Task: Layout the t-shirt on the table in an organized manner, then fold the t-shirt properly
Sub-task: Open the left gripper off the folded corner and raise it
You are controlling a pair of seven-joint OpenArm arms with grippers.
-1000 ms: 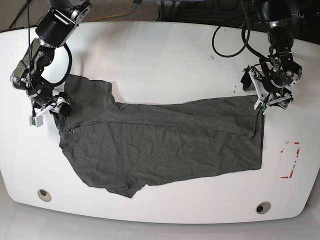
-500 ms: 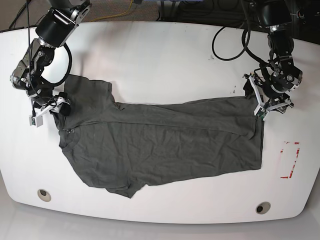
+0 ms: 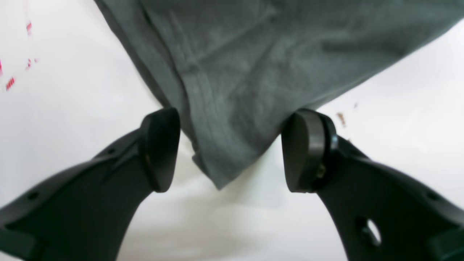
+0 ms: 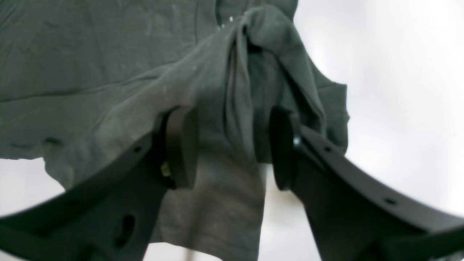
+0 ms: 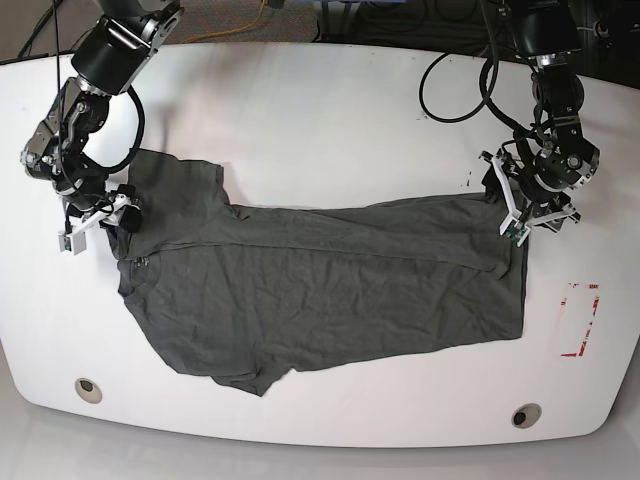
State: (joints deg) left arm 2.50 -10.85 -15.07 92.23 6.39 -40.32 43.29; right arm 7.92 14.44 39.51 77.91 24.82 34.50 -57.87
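Note:
The dark grey t-shirt (image 5: 330, 290) lies spread sideways on the white table (image 5: 330, 110), its upper edge folded over. My right gripper (image 5: 127, 213) is at the shirt's left end. In the right wrist view it (image 4: 233, 148) is part open over the t-shirt (image 4: 108, 54), its fingers not closed on the cloth. My left gripper (image 5: 512, 222) is at the shirt's upper right corner. In the left wrist view its jaws (image 3: 232, 152) stand open on either side of that corner of the shirt (image 3: 232, 54), which lies flat on the table (image 3: 398, 90).
A red tape rectangle (image 5: 582, 320) is marked to the right of the shirt and shows in the left wrist view (image 3: 11, 82). Two round grommets (image 5: 88, 389) (image 5: 526, 414) sit near the front edge. Black cables (image 5: 450, 95) loop on the table at the back right.
My left gripper has shifted a little left and down, onto the shirt's upper right corner. The right gripper and the shirt have stayed put.

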